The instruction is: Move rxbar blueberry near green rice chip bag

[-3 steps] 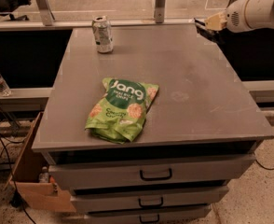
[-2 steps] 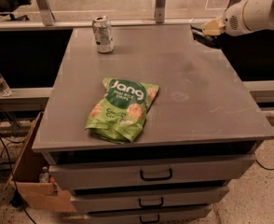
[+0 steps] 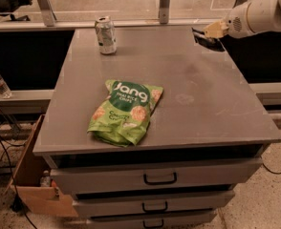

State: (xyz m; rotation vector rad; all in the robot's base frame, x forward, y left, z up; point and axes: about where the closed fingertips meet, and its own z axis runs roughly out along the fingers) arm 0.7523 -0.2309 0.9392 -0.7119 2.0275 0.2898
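Note:
The green rice chip bag lies flat on the grey table, left of centre towards the front. My gripper is at the table's far right corner, on the end of the white arm coming in from the right. It is shut on a small dark flat bar, the rxbar blueberry, which sticks out below and to the left of the fingers, low over the tabletop. The bar is far from the bag, to its back right.
A silver drink can stands at the back left of the table. Drawers run below the front edge. A cardboard box sits on the floor at the left. A window rail runs behind the table.
My gripper with the dark bar has moved a little to the left and down, in over the table's far right corner. The bag and can have not moved.

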